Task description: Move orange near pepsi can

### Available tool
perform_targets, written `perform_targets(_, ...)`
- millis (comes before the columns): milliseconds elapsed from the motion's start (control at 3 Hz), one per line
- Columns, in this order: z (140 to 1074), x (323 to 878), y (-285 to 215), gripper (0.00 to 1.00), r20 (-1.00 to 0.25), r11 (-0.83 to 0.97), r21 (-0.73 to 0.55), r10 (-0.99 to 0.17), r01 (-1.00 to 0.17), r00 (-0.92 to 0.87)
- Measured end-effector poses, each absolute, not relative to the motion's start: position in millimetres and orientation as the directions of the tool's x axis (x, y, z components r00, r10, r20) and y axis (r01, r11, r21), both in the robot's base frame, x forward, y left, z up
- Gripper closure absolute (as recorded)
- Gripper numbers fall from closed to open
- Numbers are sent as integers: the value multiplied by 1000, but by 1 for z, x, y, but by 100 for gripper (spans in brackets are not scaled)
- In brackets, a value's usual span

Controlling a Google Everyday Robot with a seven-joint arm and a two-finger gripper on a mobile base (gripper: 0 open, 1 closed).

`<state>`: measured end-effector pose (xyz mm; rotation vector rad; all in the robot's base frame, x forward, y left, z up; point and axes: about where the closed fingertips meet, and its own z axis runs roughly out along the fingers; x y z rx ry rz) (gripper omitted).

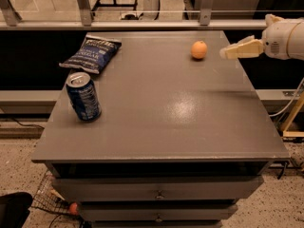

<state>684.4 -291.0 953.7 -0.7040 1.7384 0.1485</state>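
On the table (161,127) I count one orange (199,50), one pepsi can (83,97), one chip bag (91,54); one gripper (229,52) hovers at the table's far right edge.
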Motion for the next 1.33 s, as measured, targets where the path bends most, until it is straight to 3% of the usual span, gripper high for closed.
perform_targets(1333, 888, 770, -221, 0, -949, 738, -83, -263, -670, -172)
